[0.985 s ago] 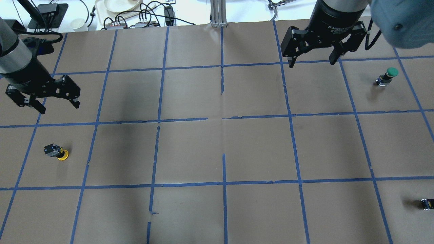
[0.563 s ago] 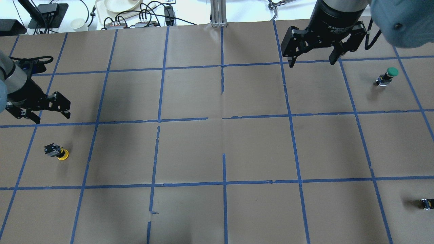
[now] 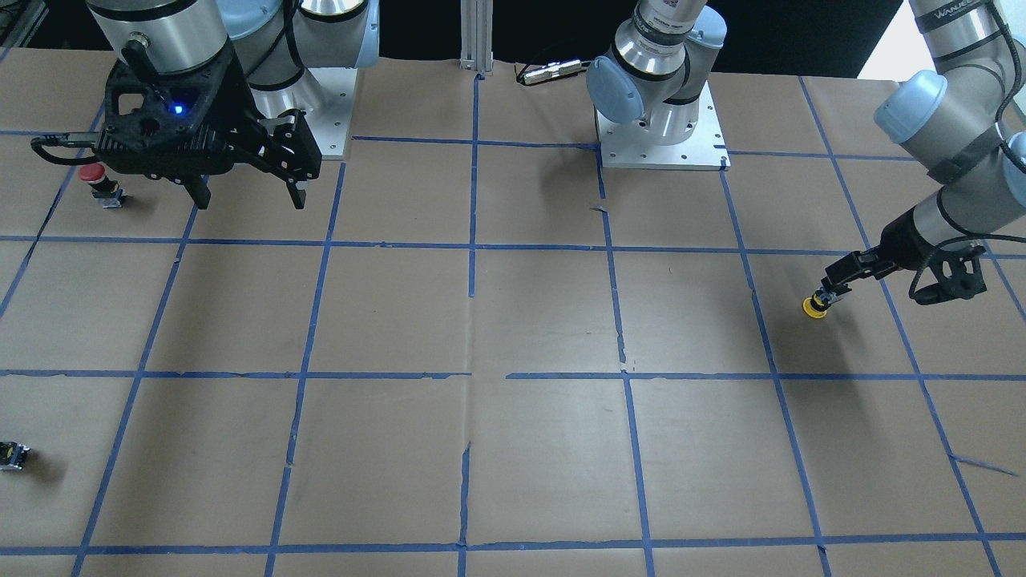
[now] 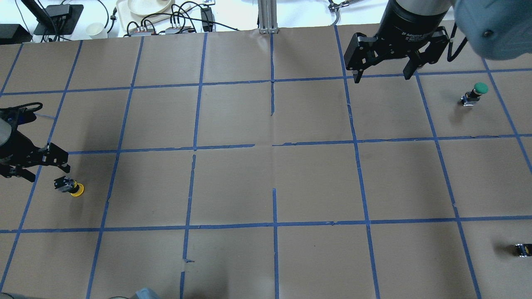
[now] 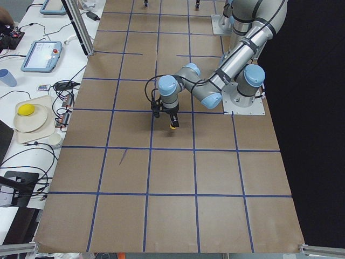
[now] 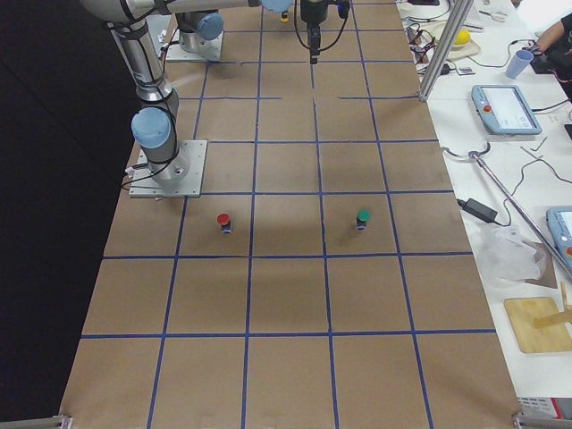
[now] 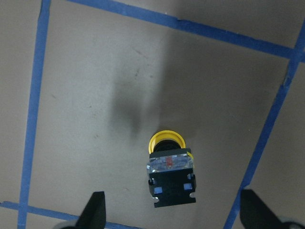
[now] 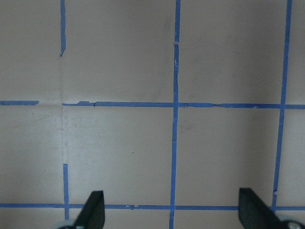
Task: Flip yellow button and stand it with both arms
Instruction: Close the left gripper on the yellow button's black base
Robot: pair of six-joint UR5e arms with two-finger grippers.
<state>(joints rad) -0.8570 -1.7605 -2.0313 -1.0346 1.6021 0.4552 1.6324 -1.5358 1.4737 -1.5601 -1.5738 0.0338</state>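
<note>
The bench [image 4: 316, 182], brown paper gridded with blue tape, takes up nearly the whole overhead view, and the task looks barely begun on it.

The right pincer [image 4: 382, 77] hangs at the upper right of the overhead view with its jaws spread wide and nothing between them. Its own wrist camera shows only bare paper and tape. It is well apart from the task's thing, so its share of the work is all ahead.

The left pincer [image 4: 48, 174] sits low at the far left edge of the overhead view. It is released too, and its two fingers are splayed just up and left of the yellow button [image 4: 70, 187]. In the left wrist view the button's black and silver body lies between the finger lines and a little ahead of them. Neither finger touches it.

The yellow button [image 7: 170, 176] lies on its side on the bench, its cap pointing toward the lower right in the overhead view. It is not gripped, not flipped and not standing.

As I judge it, only the approach is done. The left pincer has yet to close on the body and lift it. Then the turn-over has to be shared with the right pincer and the button set upright.
</note>
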